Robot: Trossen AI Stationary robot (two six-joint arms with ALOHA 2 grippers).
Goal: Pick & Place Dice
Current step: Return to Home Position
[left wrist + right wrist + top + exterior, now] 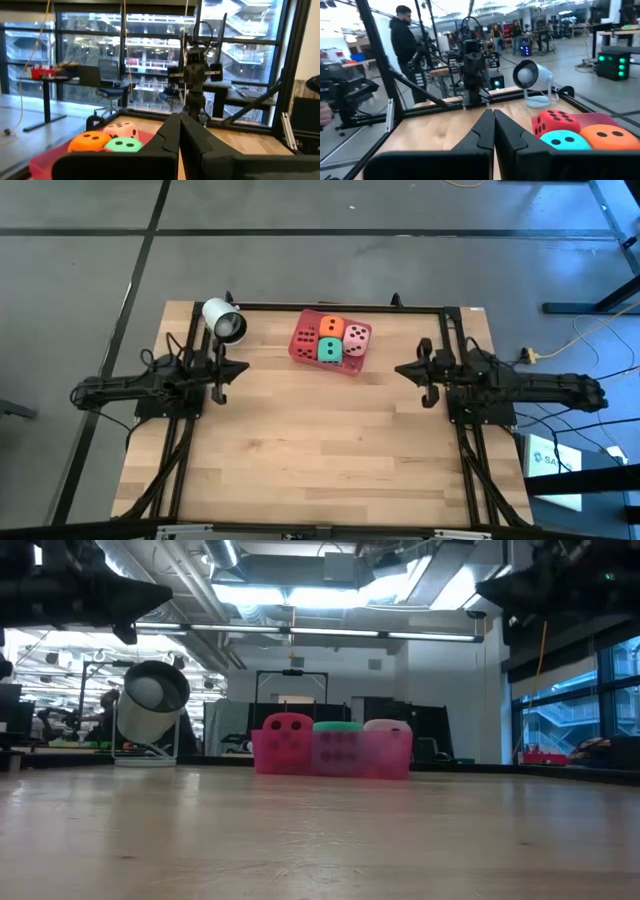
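Note:
Four dice sit together in a pink tray point(347, 366) at the table's far middle: red point(305, 340), orange point(331, 328), green point(329, 350) and light pink point(357, 338). In the low view the red point(286, 725), green point(338, 726) and pink point(387, 726) dice rise above the tray wall point(332, 754). My left gripper point(240, 367) is shut, held above the table left of the tray and pointing toward it. My right gripper point(400, 370) is shut too, right of the tray and pointing at it. Both are clear of the tray. Each wrist view shows shut fingers point(179, 132) point(492, 125) holding nothing.
A white lamp on a stand point(224, 320) sits at the far left of the table, close to my left gripper. A black frame point(340, 307) runs along the table's far and side edges. A person point(405, 40) stands beyond the table. Bare wood lies toward the near edge point(320, 460).

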